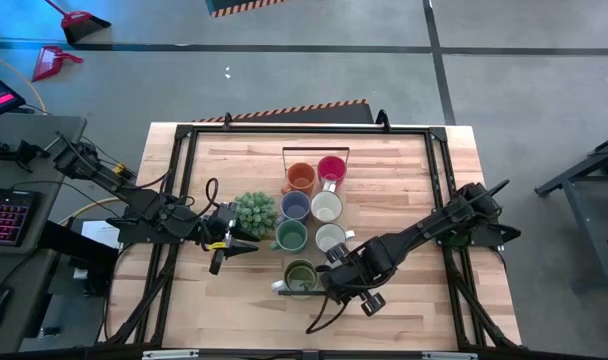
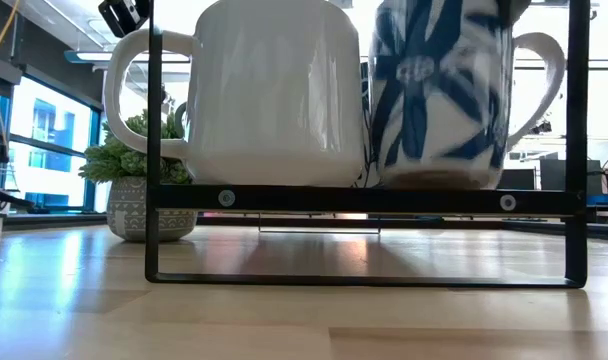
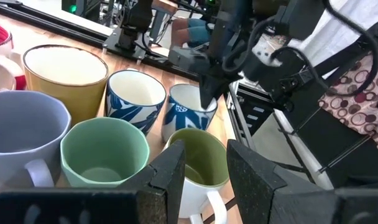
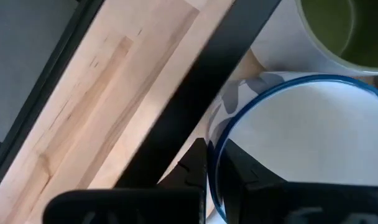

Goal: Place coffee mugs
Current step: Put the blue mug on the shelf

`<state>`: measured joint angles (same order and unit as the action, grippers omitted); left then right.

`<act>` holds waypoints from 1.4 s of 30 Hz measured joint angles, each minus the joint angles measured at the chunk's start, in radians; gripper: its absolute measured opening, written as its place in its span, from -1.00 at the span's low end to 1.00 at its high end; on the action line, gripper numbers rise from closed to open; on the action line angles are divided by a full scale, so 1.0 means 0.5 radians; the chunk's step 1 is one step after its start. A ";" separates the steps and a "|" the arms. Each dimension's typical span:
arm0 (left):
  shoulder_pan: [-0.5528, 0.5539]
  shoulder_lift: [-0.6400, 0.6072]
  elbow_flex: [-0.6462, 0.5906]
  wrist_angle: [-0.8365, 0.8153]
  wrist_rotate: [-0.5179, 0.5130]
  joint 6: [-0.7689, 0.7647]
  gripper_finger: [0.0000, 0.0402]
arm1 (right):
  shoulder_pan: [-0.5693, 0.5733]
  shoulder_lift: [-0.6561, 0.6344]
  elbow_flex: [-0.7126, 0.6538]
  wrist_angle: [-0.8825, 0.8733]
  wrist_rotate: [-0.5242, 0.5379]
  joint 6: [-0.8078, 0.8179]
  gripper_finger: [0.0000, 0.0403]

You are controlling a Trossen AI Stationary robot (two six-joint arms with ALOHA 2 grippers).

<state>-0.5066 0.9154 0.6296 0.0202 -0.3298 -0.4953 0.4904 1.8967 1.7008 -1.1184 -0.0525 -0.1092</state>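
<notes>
The right gripper [image 4: 207, 177] pinches the rim of a blue-patterned mug [image 4: 301, 137] near the worktop's [image 1: 404, 310] front edge, beside the olive-green mug [image 1: 300, 275]. The left gripper [image 1: 224, 252] hangs half-open, empty, beside the potted plant [image 1: 254, 212].

8 mugs [image 1: 301, 178] on the table [image 1: 404, 180], 1 potted plant [image 1: 254, 212], 2 robot arms [image 1: 424, 232].

Even, bright overhead light on the table [image 1: 404, 300]; low view backlit by big windows, glare washing the white mug [image 2: 274, 90]; right wrist view soft, close blue-rimmed mug [image 4: 301, 149] blurred.
</notes>
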 joint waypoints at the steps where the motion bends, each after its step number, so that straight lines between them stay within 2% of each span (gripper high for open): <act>1: 0.000 0.000 0.000 0.000 0.000 0.000 -0.47 | -0.001 0.016 0.002 0.002 0.000 -0.004 -1.00; 14: 0.000 0.000 0.000 -0.002 0.002 -0.001 -0.47 | 0.001 0.025 0.004 -0.029 0.050 0.018 -1.00; 25: 0.000 0.001 0.000 -0.002 0.002 0.000 -0.47 | 0.000 0.022 -0.002 -0.075 0.066 0.124 -0.88; 42: 0.000 0.001 0.000 -0.002 0.002 -0.002 -0.47 | 0.000 0.022 -0.003 -0.065 0.086 0.226 -0.87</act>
<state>-0.5064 0.9157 0.6296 0.0193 -0.3286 -0.4961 0.4904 1.9076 1.6993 -1.1508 -0.0093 0.0036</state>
